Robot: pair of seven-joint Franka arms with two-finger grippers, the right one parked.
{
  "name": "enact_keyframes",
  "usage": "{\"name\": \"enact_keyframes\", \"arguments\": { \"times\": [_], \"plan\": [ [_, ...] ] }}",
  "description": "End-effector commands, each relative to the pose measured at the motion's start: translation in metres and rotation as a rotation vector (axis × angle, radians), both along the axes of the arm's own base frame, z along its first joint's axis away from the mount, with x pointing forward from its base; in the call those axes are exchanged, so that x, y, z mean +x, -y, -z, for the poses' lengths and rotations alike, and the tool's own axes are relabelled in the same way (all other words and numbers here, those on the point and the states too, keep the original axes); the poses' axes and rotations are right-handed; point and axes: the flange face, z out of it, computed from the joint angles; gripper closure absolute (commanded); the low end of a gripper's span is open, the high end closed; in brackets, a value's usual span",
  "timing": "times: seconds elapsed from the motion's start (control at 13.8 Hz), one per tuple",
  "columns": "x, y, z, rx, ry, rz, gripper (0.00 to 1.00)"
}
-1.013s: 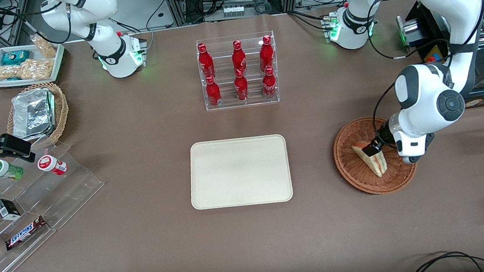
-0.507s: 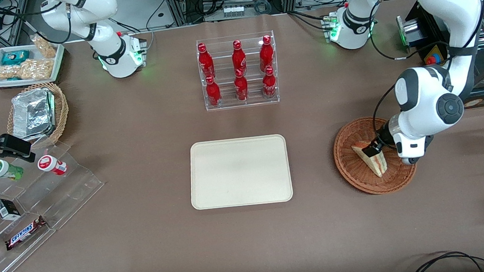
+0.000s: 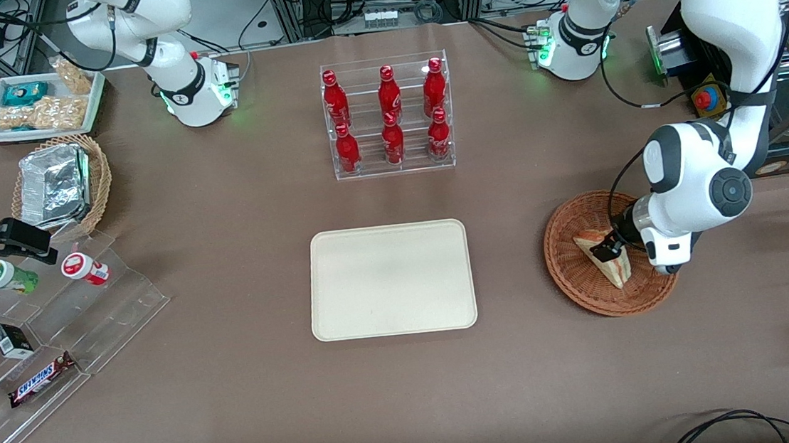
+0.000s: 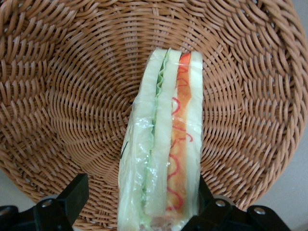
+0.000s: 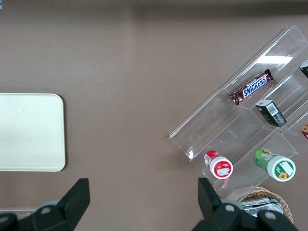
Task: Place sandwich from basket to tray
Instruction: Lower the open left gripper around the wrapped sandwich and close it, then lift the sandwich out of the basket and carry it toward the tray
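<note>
here the gripper [image 3: 609, 250] fingers [image 4: 72, 197] straddle, unclenched, the film-wrapped sandwich [image 4: 166, 149] in the basket [image 4: 57, 96].

You see the parked gripper [image 5: 142, 199] with its two dark fingers [image 5: 72, 197] spread wide apart over the brown table [image 5: 134, 57], nothing between them. Out past one finger lies the rounded corner of the cream tray [image 5: 29, 132], flat on the table. Out past the other finger sits a clear stepped stand [image 5: 226, 122] holding a Snickers bar [image 5: 251, 86], a small dark box [image 5: 271, 113], a red-and-white capped bottle [image 5: 219, 165] close to that fingertip and a green bottle [image 5: 275, 166] beside it, with the rim of a tan wicker basket [image 5: 262, 199] with foil just beside the same finger.
</note>
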Motion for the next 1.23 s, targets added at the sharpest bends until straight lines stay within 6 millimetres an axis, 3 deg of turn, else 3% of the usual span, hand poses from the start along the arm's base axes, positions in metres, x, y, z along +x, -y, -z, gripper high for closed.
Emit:
{"name": "enact_keyframes", "arguments": {
  "times": [0.0,0.07,0.22,0.58,0.65,0.87,1.01,1.16],
  "plan": [
    [0.008,0.001,-0.003,0.011,0.007,-0.047,0.57],
    [0.008,0.0,-0.006,0.012,0.008,-0.051,0.71],
    [0.008,0.0,-0.013,0.016,0.016,-0.049,0.85],
    [0.013,0.008,-0.055,0.043,0.025,0.001,0.86],
    [0.01,0.021,-0.062,0.047,0.021,0.026,0.86],
    [-0.011,0.092,-0.087,0.056,0.002,0.158,0.86],
    [-0.029,0.128,-0.1,0.091,-0.041,0.263,0.86],
    [-0.054,0.189,-0.105,0.133,-0.077,0.396,0.86]
  ]
}}
